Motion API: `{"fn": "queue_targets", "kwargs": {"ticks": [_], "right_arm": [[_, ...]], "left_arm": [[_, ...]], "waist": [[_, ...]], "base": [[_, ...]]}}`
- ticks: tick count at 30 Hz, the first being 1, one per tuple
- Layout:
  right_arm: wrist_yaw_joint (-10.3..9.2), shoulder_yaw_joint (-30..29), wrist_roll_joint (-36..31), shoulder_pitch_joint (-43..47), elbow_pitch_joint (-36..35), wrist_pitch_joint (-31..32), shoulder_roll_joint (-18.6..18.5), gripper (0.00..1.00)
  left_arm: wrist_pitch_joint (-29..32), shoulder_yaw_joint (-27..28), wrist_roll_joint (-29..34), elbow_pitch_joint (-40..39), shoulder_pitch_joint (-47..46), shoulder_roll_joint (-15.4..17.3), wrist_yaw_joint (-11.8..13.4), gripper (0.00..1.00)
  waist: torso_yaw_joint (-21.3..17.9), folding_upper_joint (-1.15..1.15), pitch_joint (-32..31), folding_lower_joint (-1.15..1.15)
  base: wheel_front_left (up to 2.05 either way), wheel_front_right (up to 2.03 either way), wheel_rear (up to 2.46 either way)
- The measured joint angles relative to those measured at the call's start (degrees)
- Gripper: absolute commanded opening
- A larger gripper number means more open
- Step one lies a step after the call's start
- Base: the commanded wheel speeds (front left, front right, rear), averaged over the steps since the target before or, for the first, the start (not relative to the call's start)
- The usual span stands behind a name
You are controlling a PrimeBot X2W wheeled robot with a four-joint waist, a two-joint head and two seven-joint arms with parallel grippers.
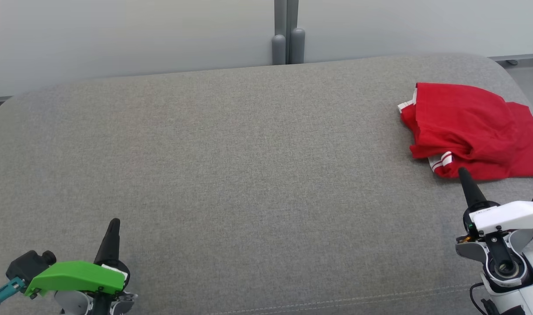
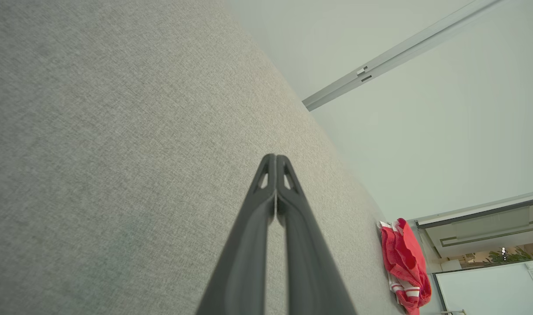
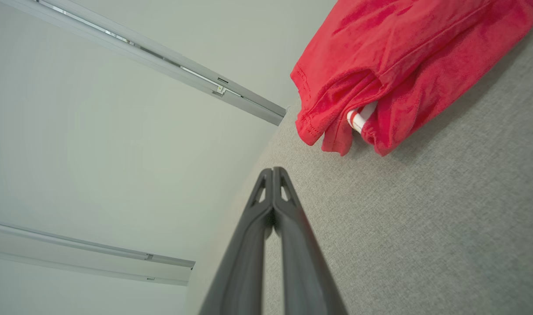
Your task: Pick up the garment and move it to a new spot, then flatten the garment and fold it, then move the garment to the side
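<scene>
Closed right gripper (image 3: 273, 168) beside red garment (image 3: 393, 57)

Probably an office: frosted glass partitions (image 1: 117, 35), metal framing (image 1: 286, 26), a grey upholstered bench (image 1: 249, 153).

The red soft-cloth garment (image 1: 467, 122) with white-striped trim lies in a loose, rumpled heap, roughly doubled over, its layers overlapping rather than spread flat. One striped white band peeks out from under a fold at its near edge, and another shows at its far left corner. It rests on the grey woven cushioned surface (image 1: 249, 153), far over to the right side.
</scene>
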Motion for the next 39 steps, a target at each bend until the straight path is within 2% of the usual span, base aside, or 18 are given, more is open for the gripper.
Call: {"fn": "queue_targets", "kwargs": {"ticks": [39], "right_arm": [[5.27,-12.0,20.6,1.3,-1.2,7.0,9.1,0.00]], "left_arm": [[7.1,8.9,-25.5,1.0,-1.1,-3.3,-5.6,0.00]], "waist": [[-0.3,0.00,-1.3,0.00]], "base": [[0.00,0.00,0.00]]}}
